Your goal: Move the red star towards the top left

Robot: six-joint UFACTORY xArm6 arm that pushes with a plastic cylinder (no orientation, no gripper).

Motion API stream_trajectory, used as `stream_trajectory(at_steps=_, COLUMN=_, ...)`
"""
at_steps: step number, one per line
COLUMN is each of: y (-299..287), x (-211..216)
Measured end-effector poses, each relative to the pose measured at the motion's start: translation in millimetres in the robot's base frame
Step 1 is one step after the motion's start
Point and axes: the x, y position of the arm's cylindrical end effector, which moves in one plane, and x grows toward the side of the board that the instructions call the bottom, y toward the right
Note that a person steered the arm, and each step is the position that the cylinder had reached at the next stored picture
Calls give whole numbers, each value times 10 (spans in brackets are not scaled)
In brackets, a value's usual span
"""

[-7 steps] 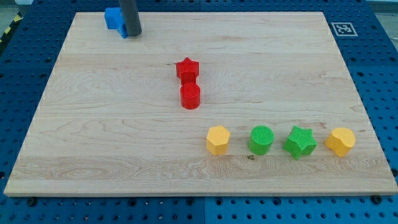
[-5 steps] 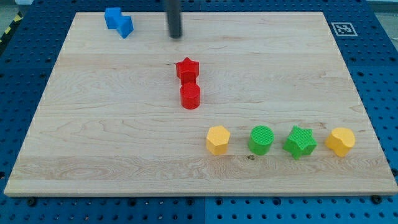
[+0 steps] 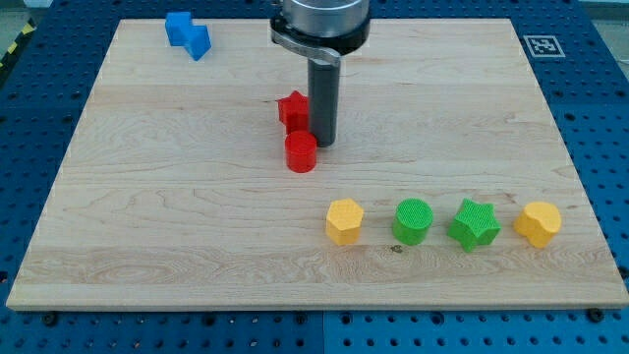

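Observation:
The red star [image 3: 292, 109] lies near the board's middle, a little towards the view's top. A red cylinder [image 3: 301, 151] sits just below it, touching or nearly so. My tip [image 3: 323, 144] stands right beside both, at the star's lower right and the cylinder's upper right. The rod hides the star's right edge.
Two blue blocks [image 3: 187, 32] sit together at the top left corner of the wooden board [image 3: 147, 197]. Along the lower right lie a yellow hexagon [image 3: 345, 220], a green cylinder [image 3: 414, 220], a green star [image 3: 475, 224] and a yellow block [image 3: 539, 223]. A marker tag [image 3: 543, 45] sits at the top right.
My tip has moved from beside the blue blocks at the top left, across the top, then down to the right side of the red star. The blocks have not visibly moved.

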Motion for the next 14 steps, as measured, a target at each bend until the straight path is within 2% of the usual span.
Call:
stream_trajectory(at_steps=2, y=-595, x=-280)
stream_trajectory(at_steps=4, y=-652, x=-799)
stream_trajectory(at_steps=5, y=-547, x=-1249)
stream_trajectory(at_steps=6, y=-68, x=-1137)
stream_trajectory(at_steps=7, y=215, x=-709)
stream_trajectory(at_steps=8, y=276, x=-477)
stream_trajectory(at_steps=10, y=-311, x=-555)
stream_trajectory(at_steps=12, y=-464, x=-955)
stream_trajectory(at_steps=14, y=-1038, x=-1208)
